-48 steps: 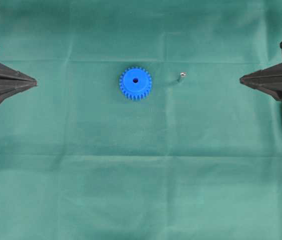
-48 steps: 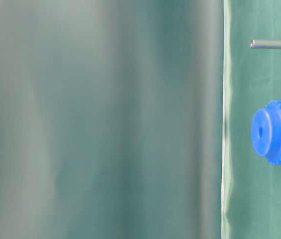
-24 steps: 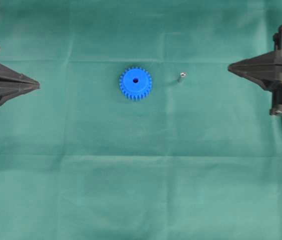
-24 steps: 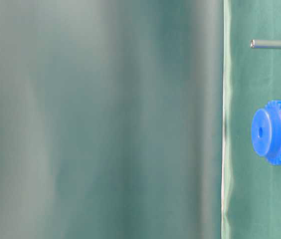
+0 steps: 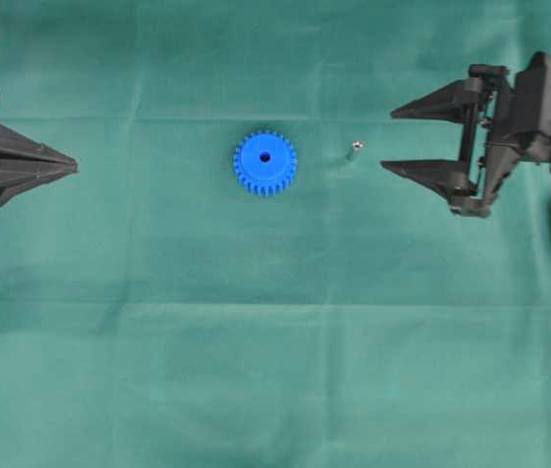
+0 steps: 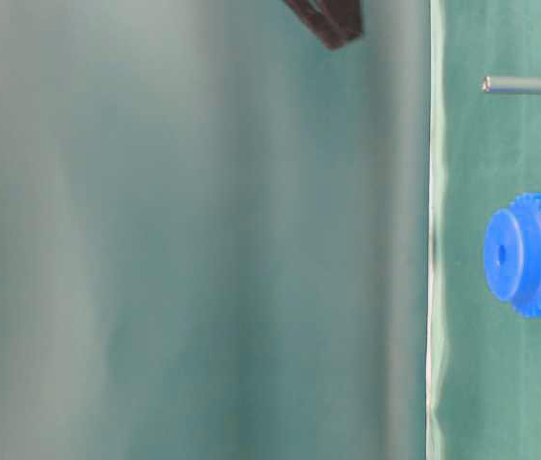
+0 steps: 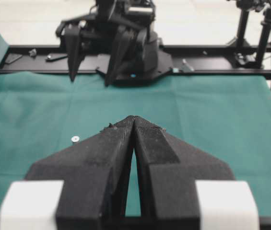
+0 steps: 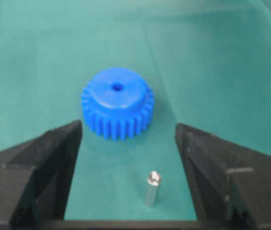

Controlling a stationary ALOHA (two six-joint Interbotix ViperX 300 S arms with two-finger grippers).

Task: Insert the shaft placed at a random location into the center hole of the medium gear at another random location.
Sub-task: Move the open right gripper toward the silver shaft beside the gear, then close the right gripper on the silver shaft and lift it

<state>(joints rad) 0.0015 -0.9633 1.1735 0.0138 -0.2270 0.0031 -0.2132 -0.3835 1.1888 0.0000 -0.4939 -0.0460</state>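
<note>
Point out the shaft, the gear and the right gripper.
shaft (image 8: 151,189): right wrist view, middle of the upright pin.
gear (image 5: 264,162): overhead view, top face of the hub beside the hole.
right gripper (image 5: 388,141): overhead view, open gap midway between its fingertips.

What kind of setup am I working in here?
Likely a lab bench: a green cloth covers the table, with only a blue gear and a small shaft on it, and metal rails and camera stands behind.

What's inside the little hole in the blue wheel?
Nothing shows inside the small round dark hole of the bright blue plastic toothed gear; its bottom is too dark to see. The tiny silver metal pin stands apart on the green cloth.
</note>
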